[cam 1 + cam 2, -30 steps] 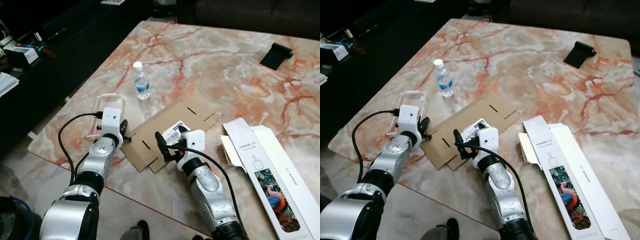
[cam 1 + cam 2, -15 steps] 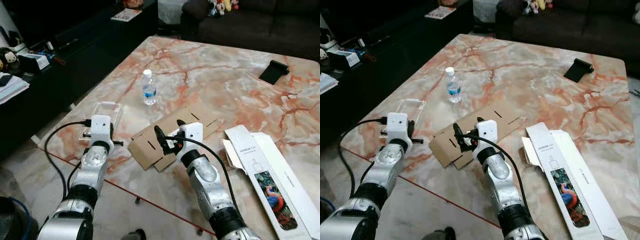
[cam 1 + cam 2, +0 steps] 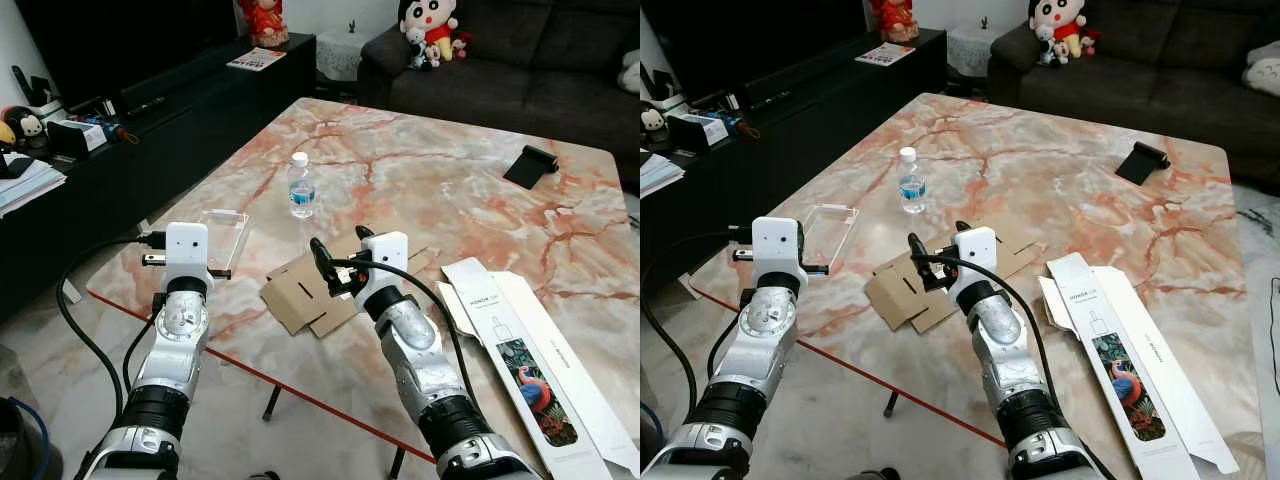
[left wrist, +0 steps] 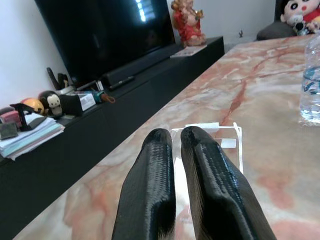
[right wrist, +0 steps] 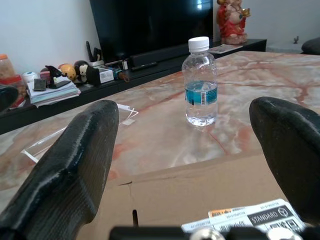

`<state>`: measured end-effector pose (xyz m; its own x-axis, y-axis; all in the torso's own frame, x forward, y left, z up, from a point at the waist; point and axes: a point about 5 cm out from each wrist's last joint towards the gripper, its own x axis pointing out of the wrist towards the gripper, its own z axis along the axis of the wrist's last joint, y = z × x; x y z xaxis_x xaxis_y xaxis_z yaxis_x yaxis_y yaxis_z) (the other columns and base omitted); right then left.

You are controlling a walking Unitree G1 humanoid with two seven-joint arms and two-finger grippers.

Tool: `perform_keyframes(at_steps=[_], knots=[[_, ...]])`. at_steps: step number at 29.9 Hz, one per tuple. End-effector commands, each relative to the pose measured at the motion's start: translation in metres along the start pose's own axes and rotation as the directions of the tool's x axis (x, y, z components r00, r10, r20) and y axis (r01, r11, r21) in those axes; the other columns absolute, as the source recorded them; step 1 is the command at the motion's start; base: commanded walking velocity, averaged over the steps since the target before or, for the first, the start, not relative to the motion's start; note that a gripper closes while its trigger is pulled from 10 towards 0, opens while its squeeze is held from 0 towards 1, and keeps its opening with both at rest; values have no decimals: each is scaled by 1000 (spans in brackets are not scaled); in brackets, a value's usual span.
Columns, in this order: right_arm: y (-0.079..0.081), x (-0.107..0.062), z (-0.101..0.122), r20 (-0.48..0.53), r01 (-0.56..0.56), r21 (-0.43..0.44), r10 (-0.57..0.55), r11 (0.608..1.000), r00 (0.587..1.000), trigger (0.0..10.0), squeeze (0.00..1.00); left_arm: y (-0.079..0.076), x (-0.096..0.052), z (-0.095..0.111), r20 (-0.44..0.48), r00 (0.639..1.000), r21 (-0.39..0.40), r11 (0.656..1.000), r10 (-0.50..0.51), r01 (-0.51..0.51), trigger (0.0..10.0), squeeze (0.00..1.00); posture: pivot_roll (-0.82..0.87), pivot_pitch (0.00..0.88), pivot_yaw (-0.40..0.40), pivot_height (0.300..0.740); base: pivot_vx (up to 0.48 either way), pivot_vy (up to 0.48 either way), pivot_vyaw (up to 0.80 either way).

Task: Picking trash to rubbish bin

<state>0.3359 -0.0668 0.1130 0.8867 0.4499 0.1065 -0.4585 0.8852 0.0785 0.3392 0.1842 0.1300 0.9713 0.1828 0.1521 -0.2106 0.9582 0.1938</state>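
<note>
We see a marble bench [image 3: 470,190] running up the middle of the frame, with a dark sofa [image 3: 520,50] at the upper right and a black TV unit [image 3: 150,110] at the upper left. At centre lies flat cardboard [image 3: 305,295] (a white label on it), with a bottle [image 3: 301,185] above it and a clear tray [image 3: 225,232] to its left. A white box [image 3: 520,350] sits lower right. Our right tool [image 3: 338,262] hovers over the cardboard, fingers [image 5: 75,160] spread wide, empty. Our left tool [image 4: 175,145] is clenched on nothing, pointing at the tray at left of centre.
</note>
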Motion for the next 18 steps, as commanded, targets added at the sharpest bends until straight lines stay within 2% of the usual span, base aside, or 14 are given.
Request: perform_keyframes(at_steps=[1, 7, 13, 18], knots=[[-4, 1, 2, 12, 7, 7, -7, 1000, 1000, 10000, 0, -3, -2, 8, 40, 999, 29, 1000, -3, 2, 10000, 0, 129, 0, -6, 740, 0, 0, 0], [-11, 0, 2, 7, 18, 2, -18, 1000, 1000, 10000, 0, 0, -13, 19, 124, 992, 27, 999, 24, -28, 10000, 0, 114, 3, -23, 740, 0, 0, 0], [-13, 1, 8, 36, 38, -6, -38, 999, 999, 10000, 0, -1, -16, 13, 101, 995, 22, 999, 27, -29, 10000, 0, 81, 3, 4, 740, 0, 0, 0], [-13, -1, 4, 33, 53, 3, -53, 999, 998, 10000, 0, -4, -15, 10, 67, 998, 23, 1000, 6, -8, 10000, 0, 77, 0, 20, 740, 0, 0, 0]])
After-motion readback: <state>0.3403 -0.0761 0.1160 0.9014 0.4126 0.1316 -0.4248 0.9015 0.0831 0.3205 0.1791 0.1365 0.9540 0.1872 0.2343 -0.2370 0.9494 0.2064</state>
